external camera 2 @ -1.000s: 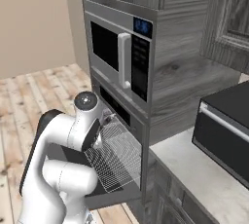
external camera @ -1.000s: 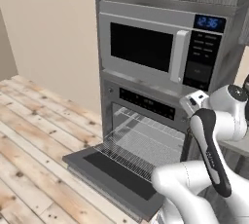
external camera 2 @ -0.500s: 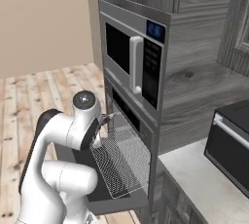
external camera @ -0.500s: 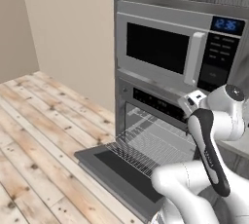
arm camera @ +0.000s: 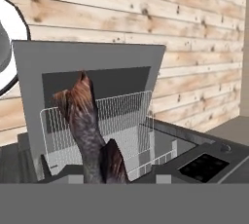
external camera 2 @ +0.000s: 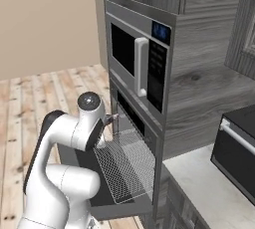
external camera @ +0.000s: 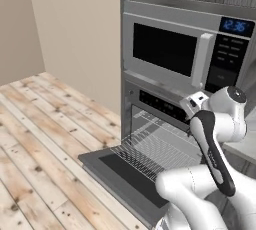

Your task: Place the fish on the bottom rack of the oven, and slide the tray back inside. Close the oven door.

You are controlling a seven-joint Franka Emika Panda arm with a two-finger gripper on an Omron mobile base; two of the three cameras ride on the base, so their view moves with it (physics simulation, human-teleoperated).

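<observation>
My gripper [arm camera: 99, 177] is clamped on the fish [arm camera: 86, 125], which rises from the bottom centre of the hand view with its tail fanned toward the middle left of the frame. Behind the fish I see the oven door [arm camera: 92, 65] dropped open and the bottom rack [arm camera: 124, 116] pulled out over it. In the left base view the rack [external camera: 152, 146] juts out across the door [external camera: 117, 171] in the lower centre, below the oven [external camera: 160, 105] and the microwave [external camera: 172, 49] at upper right.
</observation>
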